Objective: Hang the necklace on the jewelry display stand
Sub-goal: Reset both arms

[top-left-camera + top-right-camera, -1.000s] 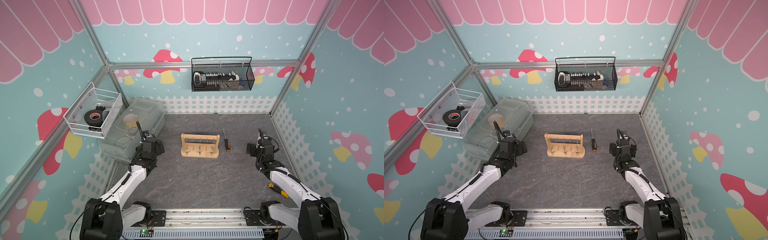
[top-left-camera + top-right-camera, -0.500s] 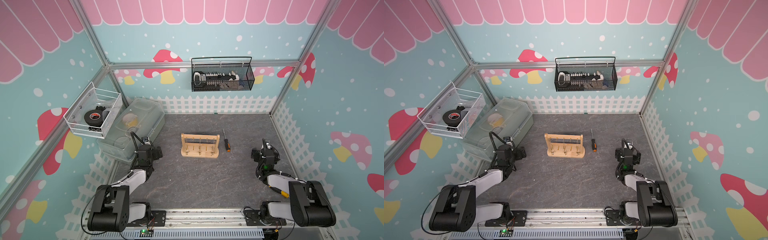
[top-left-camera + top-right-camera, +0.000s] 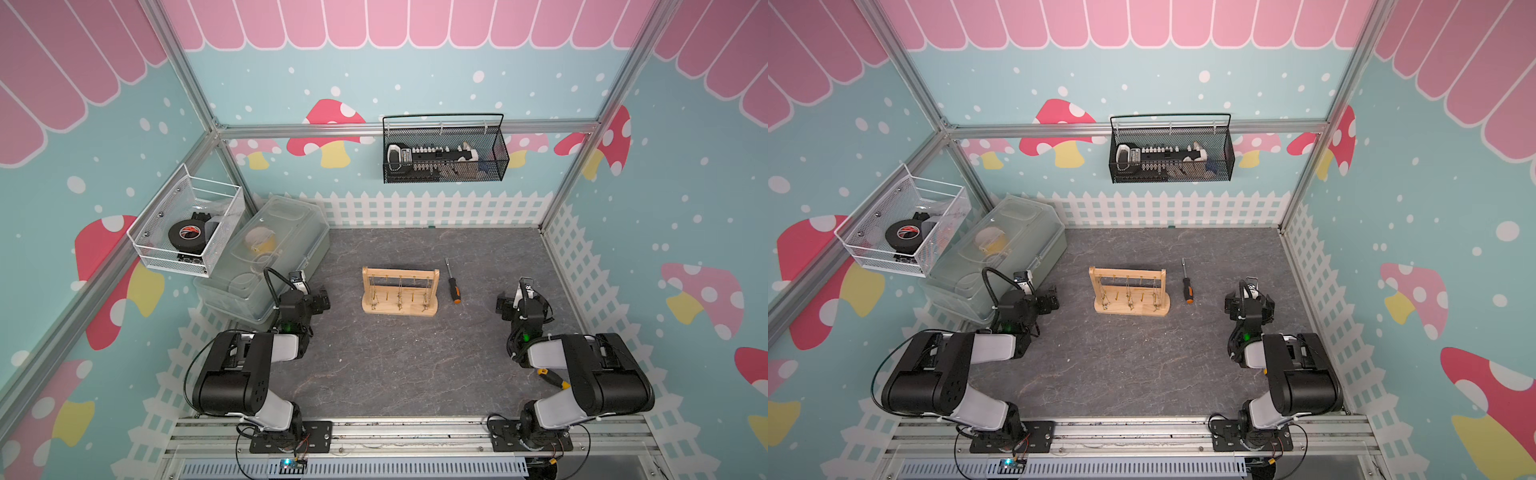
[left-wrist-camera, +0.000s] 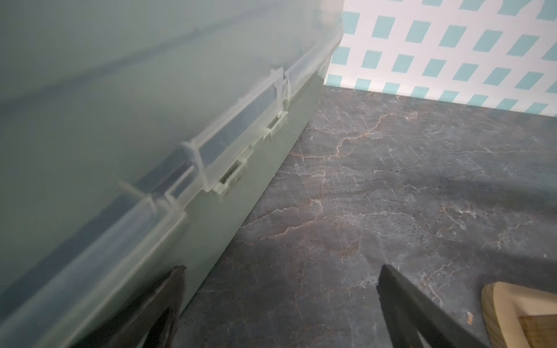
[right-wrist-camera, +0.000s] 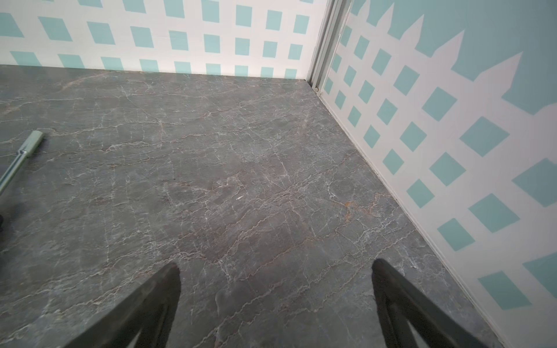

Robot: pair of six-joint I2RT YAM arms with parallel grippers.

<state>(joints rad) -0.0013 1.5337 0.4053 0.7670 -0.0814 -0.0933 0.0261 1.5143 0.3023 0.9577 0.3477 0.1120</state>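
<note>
We see the jewelry display stand [image 3: 399,309] upright near the middle of the dark marbled tabletop [image 3: 395,365], well apart from both arms. It is light wood, with a flat oblong base with rounded ends, two uprights and a top crossbar. Fine gold chains [image 3: 400,289] hang below the crossbar, and small gold pegs show between them. A screwdriver [image 3: 453,286] with a black and orange handle lies just beside its right end. The left gripper [image 4: 280,271] sits low beside the clear plastic box [image 4: 150,120], its jaws spread wide with nothing between them, and a corner of the stand's base [image 4: 518,316] shows near one finger. The right gripper [image 5: 275,265] is likewise wide open and empty over bare tabletop by the fence-patterned wall. The label on the black tape roll [image 3: 187,232] is too small for us to read.
</note>
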